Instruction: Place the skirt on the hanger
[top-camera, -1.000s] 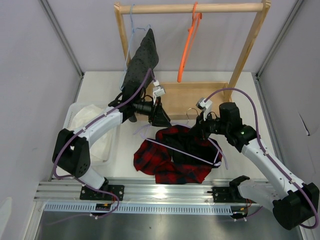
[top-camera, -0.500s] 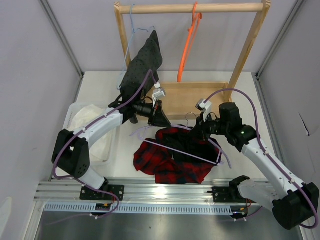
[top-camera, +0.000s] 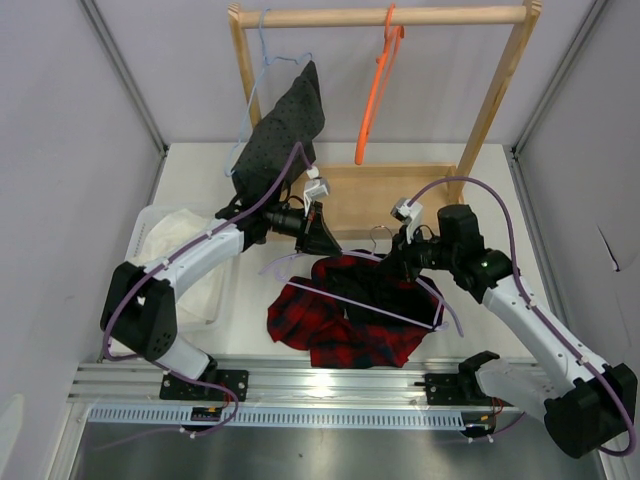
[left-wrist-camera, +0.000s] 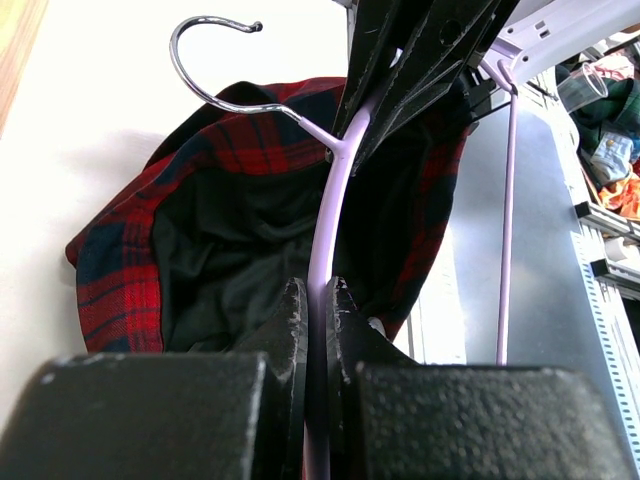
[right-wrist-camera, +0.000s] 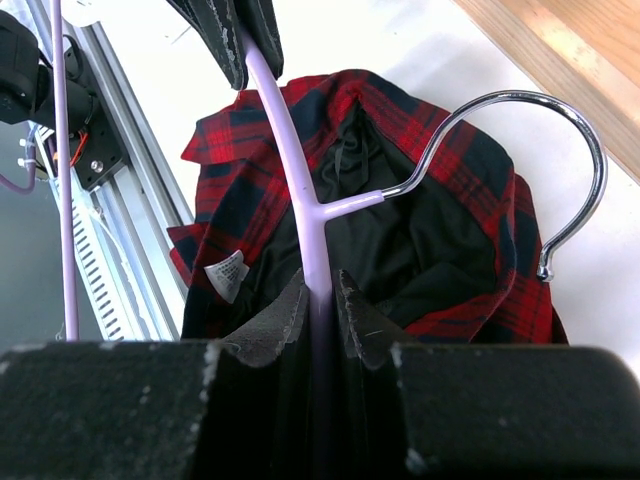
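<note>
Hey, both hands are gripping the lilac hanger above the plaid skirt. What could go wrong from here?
1. The left hand and right hand both clamp the thin lilac hanger. Uneven pulls could bend it or twist it out of a grip.
2. The plaid skirt lies crumpled beneath, with neither hand free. Once one lets go to grab it, the hanger may tip or drop.

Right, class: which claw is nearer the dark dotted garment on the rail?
Left. The left claw, shut on the lilac hanger, sits in front of the dotted garment; the right claw grips the same hanger farther right, over the skirt.
</note>
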